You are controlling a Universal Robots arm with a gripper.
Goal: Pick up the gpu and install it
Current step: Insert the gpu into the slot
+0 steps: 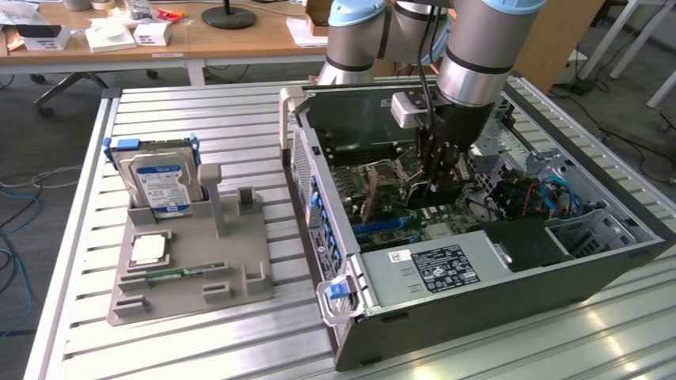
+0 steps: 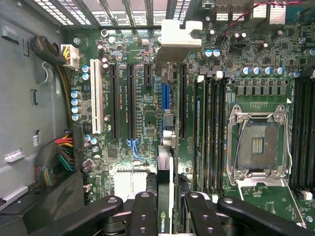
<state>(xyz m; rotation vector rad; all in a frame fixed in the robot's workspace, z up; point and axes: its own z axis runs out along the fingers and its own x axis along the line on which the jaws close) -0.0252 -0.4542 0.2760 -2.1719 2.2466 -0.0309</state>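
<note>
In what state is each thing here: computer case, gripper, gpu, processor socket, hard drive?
computer case: lying on its side, open.
gripper: shut on the gpu.
gpu: held on edge inside the computer case.
processor socket: empty.
hard drive: standing upright in the grey holder.

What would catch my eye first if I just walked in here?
The big arm reaching down into the open computer case, at the exterior view's right. Its gripper holds the gpu edge-on over the green motherboard. At the exterior view's left, a hard drive stands in a grey holder.
</note>
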